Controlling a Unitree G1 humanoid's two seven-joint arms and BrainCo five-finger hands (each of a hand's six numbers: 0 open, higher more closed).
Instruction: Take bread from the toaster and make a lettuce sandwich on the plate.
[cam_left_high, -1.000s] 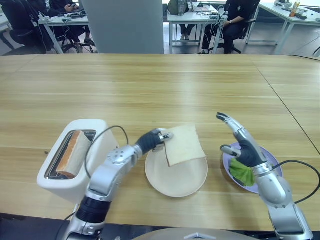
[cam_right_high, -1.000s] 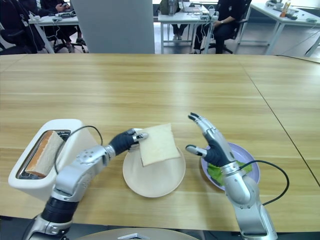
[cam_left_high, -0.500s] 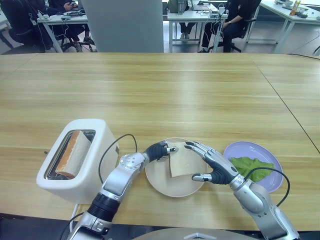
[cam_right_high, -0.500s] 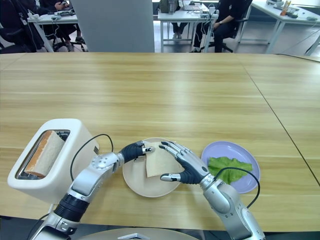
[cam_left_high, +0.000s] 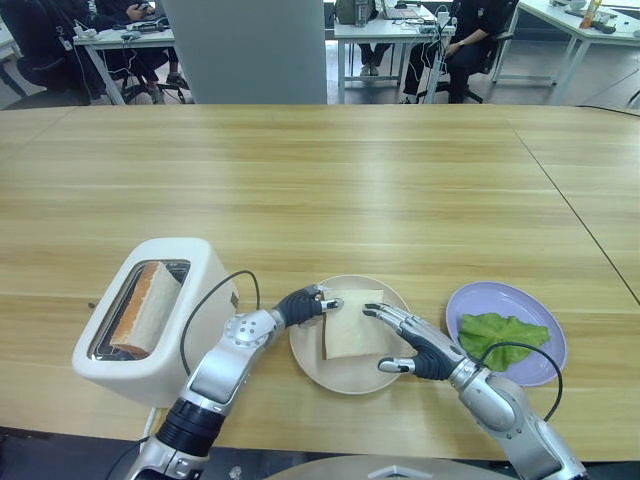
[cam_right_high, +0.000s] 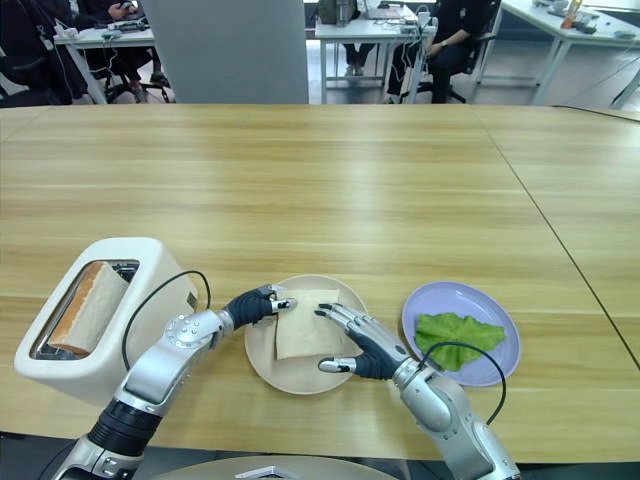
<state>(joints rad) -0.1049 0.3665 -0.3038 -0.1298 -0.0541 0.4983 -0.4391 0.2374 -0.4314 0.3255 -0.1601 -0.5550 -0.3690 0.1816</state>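
Low in the centre of the frame, a bread slice (cam_left_high: 350, 328) was held just above the cream plate (cam_left_high: 345, 383), covering the plate's middle and reaching toward its upper rim. The left hand (cam_left_high: 303, 304) came in from the lower left, and its curled fingers pinched the slice at its upper left corner, just over the plate's left rim. The right hand (cam_left_high: 425, 352) came in from the lower right with its fingers spread and grasping nothing; the fingertips were at the right edge of the slice, though whether they pressed on it or hung just above could not be told. At the lower left stood the white toaster (cam_left_high: 190, 290), with a second slice (cam_left_high: 140, 310) upright in its slot. To the right of the cream plate, near it but apart, sat a purple plate (cam_left_high: 500, 298) that carried a green lettuce leaf (cam_left_high: 498, 333). All of this rested on a wide wooden table (cam_left_high: 320, 180) that stretched toward the top of the frame.
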